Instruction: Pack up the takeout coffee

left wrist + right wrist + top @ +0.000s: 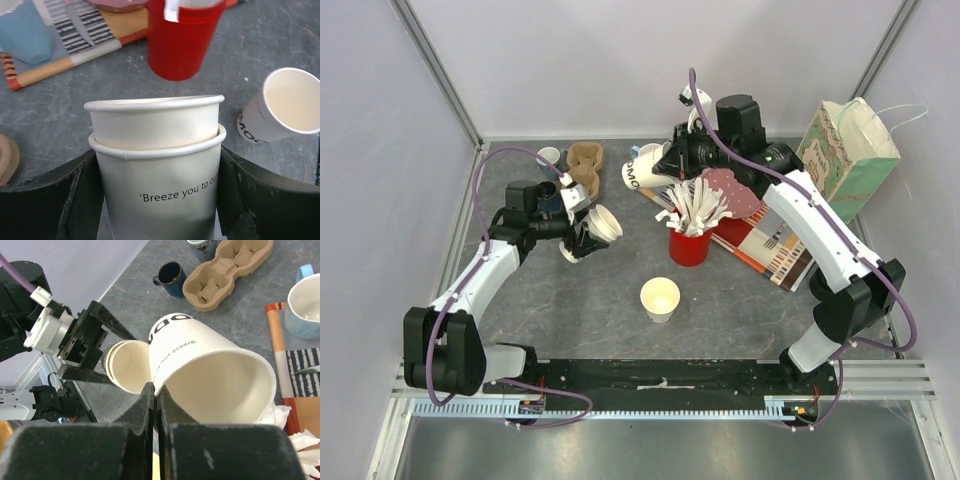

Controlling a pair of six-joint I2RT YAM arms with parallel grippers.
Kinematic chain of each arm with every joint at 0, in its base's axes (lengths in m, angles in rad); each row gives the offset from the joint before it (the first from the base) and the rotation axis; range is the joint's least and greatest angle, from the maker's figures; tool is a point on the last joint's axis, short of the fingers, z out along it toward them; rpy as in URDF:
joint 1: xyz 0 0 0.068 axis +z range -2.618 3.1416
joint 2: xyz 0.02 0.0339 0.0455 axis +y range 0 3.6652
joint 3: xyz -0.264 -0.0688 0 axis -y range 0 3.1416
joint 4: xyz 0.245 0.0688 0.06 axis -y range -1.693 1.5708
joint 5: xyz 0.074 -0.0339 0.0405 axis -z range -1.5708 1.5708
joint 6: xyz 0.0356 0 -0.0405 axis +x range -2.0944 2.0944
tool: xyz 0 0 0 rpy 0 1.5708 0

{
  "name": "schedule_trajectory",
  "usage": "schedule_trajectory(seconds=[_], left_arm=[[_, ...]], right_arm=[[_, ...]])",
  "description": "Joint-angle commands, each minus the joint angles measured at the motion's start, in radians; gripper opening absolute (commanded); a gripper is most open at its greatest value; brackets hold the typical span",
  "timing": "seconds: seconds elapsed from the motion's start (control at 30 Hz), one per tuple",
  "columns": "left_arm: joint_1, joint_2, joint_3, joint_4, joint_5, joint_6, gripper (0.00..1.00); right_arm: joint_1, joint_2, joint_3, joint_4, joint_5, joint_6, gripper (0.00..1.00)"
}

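My left gripper (582, 238) is shut on two nested cream paper cups (602, 224), tilted, with their mouths toward the right. In the left wrist view the stack (157, 150) sits between both fingers (65, 200) and reads "Breeze you to". My right gripper (670, 162) is shut on the rim of a third paper cup (642, 170), held on its side above the table. In the right wrist view the fingertips (150, 400) pinch that cup's wall (210, 365). A fourth cup (660, 298) stands open on the table. No lids show.
A cardboard cup carrier (585, 165) lies at the back left, with a dark blue mug (548, 190) and a white mug (550, 157) beside it. A red cup of stirrers (690, 245) stands beside a striped placemat. A paper bag (848, 155) stands at the back right.
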Motion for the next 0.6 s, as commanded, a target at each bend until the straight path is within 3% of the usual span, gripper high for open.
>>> schedule_trajectory(seconds=[0.0, 0.07, 0.17, 0.3, 0.43, 0.57], left_arm=[[0.015, -0.025, -0.005, 0.282, -0.086, -0.209, 0.53], [0.021, -0.028, -0.003, 0.347, -0.132, -0.263, 0.53], [0.044, -0.031, 0.001, 0.478, -0.285, -0.370, 0.53], [0.104, -0.037, 0.040, 0.547, -0.474, -0.459, 0.53], [0.135, -0.022, 0.137, 0.509, -0.517, -0.487, 0.54], [0.190, -0.003, 0.216, 0.454, -0.474, -0.487, 0.54]], right_arm=[[0.030, -0.044, 0.148, -0.118, 0.026, -0.095, 0.00], [0.083, -0.032, 0.215, -0.228, -0.008, -0.197, 0.00], [0.244, -0.013, 0.260, -0.377, 0.083, -0.341, 0.00], [0.401, -0.003, 0.199, -0.434, 0.208, -0.403, 0.00], [0.548, 0.043, 0.153, -0.480, 0.373, -0.471, 0.00], [0.606, 0.094, 0.079, -0.407, 0.383, -0.504, 0.00]])
